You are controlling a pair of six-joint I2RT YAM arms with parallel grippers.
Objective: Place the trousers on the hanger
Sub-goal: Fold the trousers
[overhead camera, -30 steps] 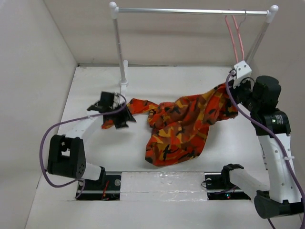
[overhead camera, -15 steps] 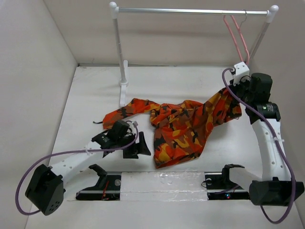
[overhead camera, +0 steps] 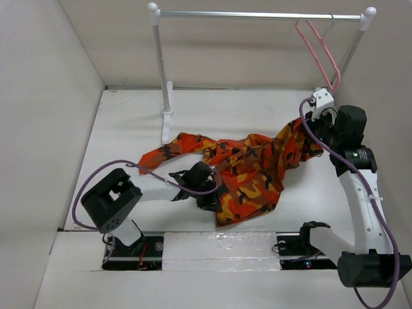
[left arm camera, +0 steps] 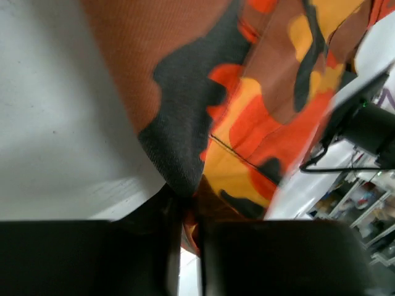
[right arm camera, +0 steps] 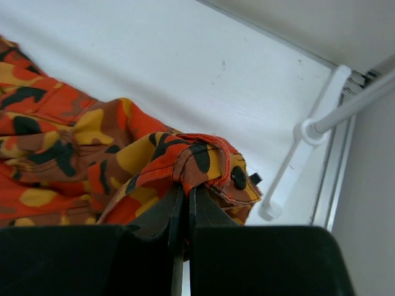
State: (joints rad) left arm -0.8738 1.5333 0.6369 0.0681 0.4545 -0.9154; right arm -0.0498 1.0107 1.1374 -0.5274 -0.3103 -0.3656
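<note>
The camouflage trousers (overhead camera: 251, 167) lie spread across the middle of the table, one leg trailing left. My left gripper (overhead camera: 212, 199) is low at their near left edge, shut on a fold of the cloth (left arm camera: 247, 92), which is pinched between its fingers (left arm camera: 188, 200). My right gripper (overhead camera: 308, 122) holds the buttoned waistband end (right arm camera: 210, 160) raised at the right, shut on it (right arm camera: 184, 191). The pale pink hanger (overhead camera: 318, 48) hangs from the rail just above and behind the right gripper, apart from the cloth.
The rack's silver rail (overhead camera: 257, 14) spans the back on white posts, the left post (overhead camera: 161, 64) behind the trailing leg. A white rack foot (right arm camera: 281, 185) lies close beyond the right gripper. White walls enclose the left, back and right.
The left arm swung from the back left to the trousers' near edge, opened wide, then shut on the cloth. The right gripper moved down, and the hanger's lower end swung.
</note>
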